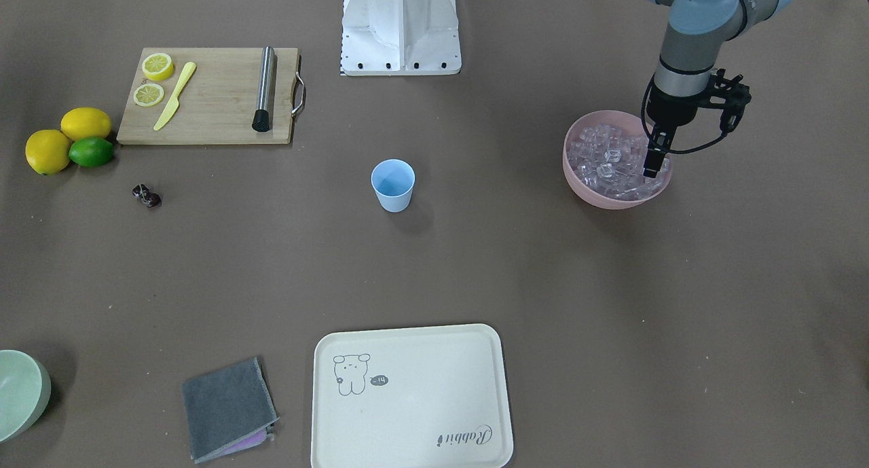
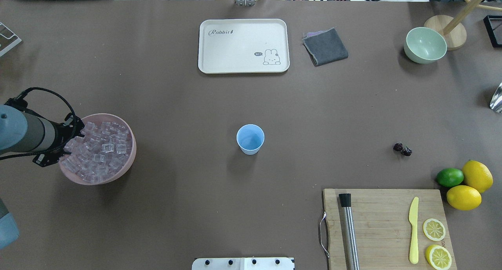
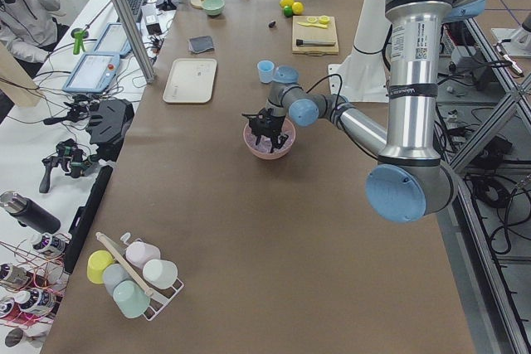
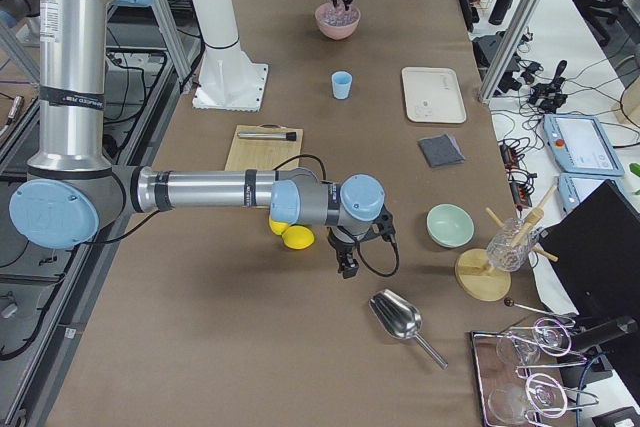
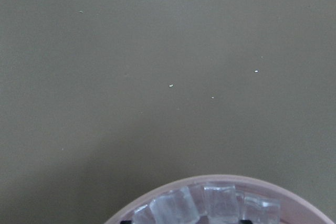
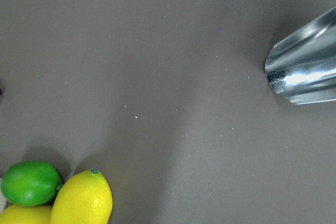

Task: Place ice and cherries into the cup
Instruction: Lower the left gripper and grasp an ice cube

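The pale blue cup (image 1: pixel 392 185) (image 2: pixel 250 139) stands upright and empty at the table's middle. Clear ice (image 1: pixel 607 159) (image 2: pixel 98 150) fills a pink bowl (image 1: pixel 597 200) at the robot's left. My left gripper (image 1: pixel 653 169) (image 2: pixel 68 144) points down into that bowl's edge among the cubes; it is partly open and closing. The dark cherries (image 1: pixel 146 195) (image 2: pixel 402 149) lie on the table towards the robot's right. My right gripper (image 4: pixel 347 269) hangs low over bare table beyond the lemons, seen only in the exterior right view, so I cannot tell its state.
A wooden cutting board (image 2: pixel 384 223) carries two lemon slices, a yellow knife and a metal muddler. Two lemons (image 2: pixel 476 176) and a lime (image 2: pixel 450 177) sit beside it. A metal scoop (image 6: pixel 304 72) lies near the right gripper. Tray (image 2: pixel 243 46), grey cloth (image 2: pixel 325 46) and green bowl (image 2: pixel 425 44) line the far side.
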{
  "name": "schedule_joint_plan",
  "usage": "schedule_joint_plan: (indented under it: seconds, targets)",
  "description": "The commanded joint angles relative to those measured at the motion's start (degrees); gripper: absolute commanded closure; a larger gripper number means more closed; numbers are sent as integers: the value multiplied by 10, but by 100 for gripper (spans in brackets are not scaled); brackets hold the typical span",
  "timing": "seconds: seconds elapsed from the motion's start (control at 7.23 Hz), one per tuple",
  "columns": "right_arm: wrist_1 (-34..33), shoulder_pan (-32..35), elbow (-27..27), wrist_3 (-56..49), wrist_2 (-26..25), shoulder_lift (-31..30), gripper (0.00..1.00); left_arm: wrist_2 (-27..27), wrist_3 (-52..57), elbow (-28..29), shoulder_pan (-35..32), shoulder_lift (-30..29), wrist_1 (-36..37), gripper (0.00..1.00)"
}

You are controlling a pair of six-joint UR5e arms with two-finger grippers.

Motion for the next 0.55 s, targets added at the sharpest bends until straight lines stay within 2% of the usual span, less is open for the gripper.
schedule_joint_plan:
  seconds: [0.0,0.14,0.28,0.41]
  targets:
    - [1,0,2,0,3,-7,0,1,0,0,-4,2,3,53]
    - [1,0,2,0,7,-8,0,1,-1,-2,-5,2,9,62]
    - [1,0,1,0,6,-8,0,8,-1,-2,-5,1,12,77]
    - [1,0,0,-1,7,-8,0,8,-1,-4,-5,1,12,100]
